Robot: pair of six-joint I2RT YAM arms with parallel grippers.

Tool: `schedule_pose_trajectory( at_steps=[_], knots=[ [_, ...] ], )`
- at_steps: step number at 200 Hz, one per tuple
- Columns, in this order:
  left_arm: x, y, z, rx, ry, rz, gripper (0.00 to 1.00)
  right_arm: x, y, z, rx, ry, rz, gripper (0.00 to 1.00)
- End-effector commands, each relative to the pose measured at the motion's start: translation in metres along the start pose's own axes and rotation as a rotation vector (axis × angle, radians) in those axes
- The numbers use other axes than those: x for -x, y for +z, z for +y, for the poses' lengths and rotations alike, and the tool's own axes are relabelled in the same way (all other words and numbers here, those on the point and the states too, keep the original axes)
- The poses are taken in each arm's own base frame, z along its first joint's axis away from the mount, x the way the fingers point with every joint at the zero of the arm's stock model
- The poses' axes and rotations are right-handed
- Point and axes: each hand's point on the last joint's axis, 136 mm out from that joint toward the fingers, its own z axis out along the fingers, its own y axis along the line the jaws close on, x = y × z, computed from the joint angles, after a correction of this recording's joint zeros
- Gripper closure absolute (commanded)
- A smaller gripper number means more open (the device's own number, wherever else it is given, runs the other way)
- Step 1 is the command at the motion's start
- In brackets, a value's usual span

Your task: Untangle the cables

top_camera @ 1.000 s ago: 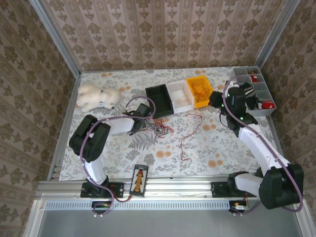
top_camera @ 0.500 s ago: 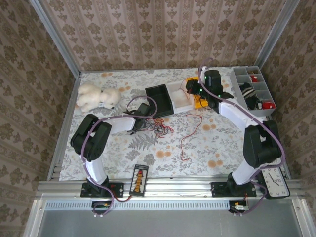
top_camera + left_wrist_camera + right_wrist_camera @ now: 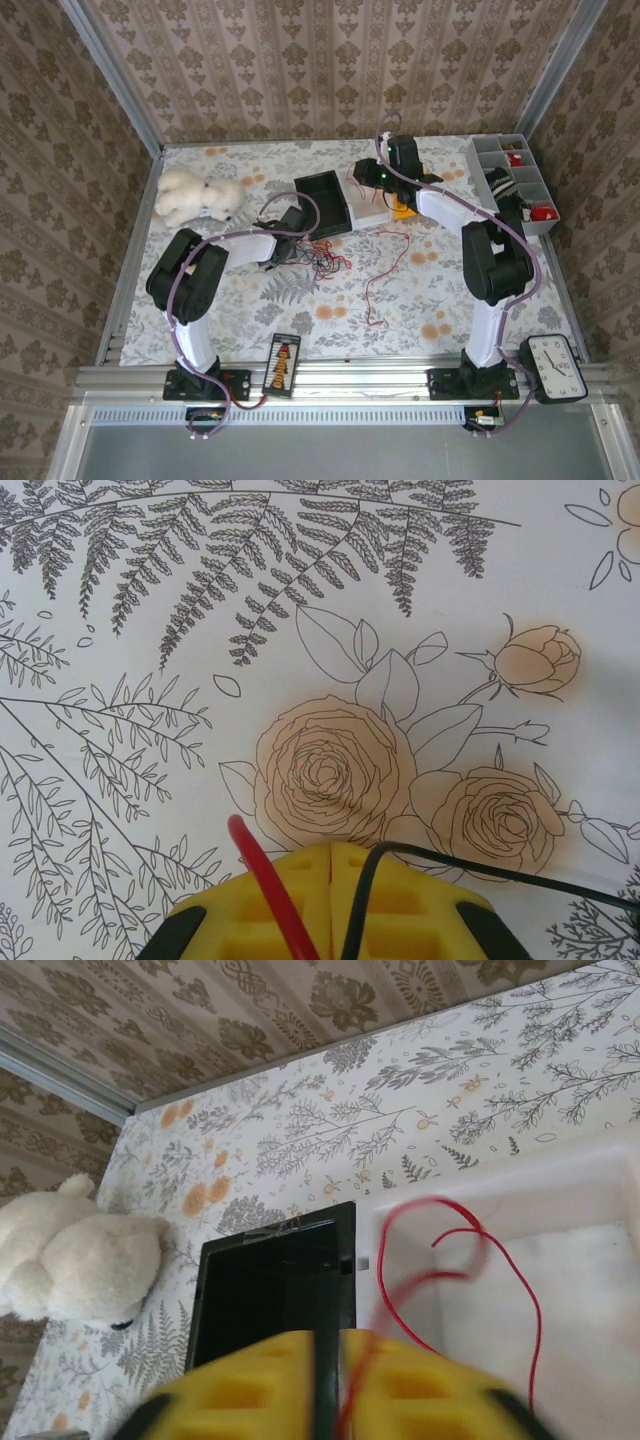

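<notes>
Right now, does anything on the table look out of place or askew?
The white analogue clock sits at the near right corner, overhanging the table's metal rail, so it could get knocked off. One thin red cable also lies alone on the floral cloth, apart from the red-and-dark tangle.

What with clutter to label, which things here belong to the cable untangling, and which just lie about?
Job: cable tangle; loose red cable; dangling red cable.
Lying about: plush toy; clock; grey compartment tray.
</notes>
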Motion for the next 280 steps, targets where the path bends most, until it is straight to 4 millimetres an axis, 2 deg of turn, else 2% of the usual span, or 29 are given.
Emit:
schedule_pose_trajectory(
  at_steps=[1,15,45,77,106,141,156,173,203,236,280],
  knots=[
    [-0.018,0.012,0.001,0.008,0.038,0.07,1.0,0.005,-0.003,-0.001,-0.051,0.007,-0.031,0.53],
    [-0.019,0.013,0.003,0.011,0.037,0.073,1.0,0.004,-0.013,-0.007,-0.101,0.001,-0.062,0.44],
    [-0.02,0.013,0.002,0.008,0.035,0.079,1.0,-0.004,-0.034,-0.015,-0.174,-0.007,-0.081,0.41],
    [-0.02,0.014,0.001,0.006,0.033,0.082,1.0,-0.033,-0.054,-0.023,-0.228,-0.052,-0.026,0.42],
    [-0.02,0.015,0.0,0.003,0.036,0.087,1.0,-0.074,-0.081,-0.04,-0.348,-0.12,0.034,0.42],
    [-0.02,0.016,-0.002,0.003,0.042,0.095,1.0,-0.118,-0.135,-0.094,-0.653,-0.103,0.061,0.42],
    [-0.02,0.016,-0.003,0.001,0.043,0.093,1.0,-0.136,-0.148,-0.112,-0.724,-0.094,0.09,0.42],
    [-0.02,0.016,-0.003,0.002,0.041,0.095,1.0,-0.155,-0.15,-0.121,-0.735,-0.089,0.155,0.42],
    [-0.021,0.015,-0.002,0.0,0.038,0.092,1.0,-0.181,-0.137,-0.122,-0.675,-0.056,0.244,0.44],
    [-0.02,0.014,-0.002,0.0,0.036,0.086,1.0,-0.182,-0.125,-0.119,-0.631,-0.05,0.256,0.48],
    [-0.019,0.012,-0.002,0.002,0.04,0.077,1.0,-0.187,-0.119,-0.13,-0.624,-0.002,0.267,0.57]
  ],
)
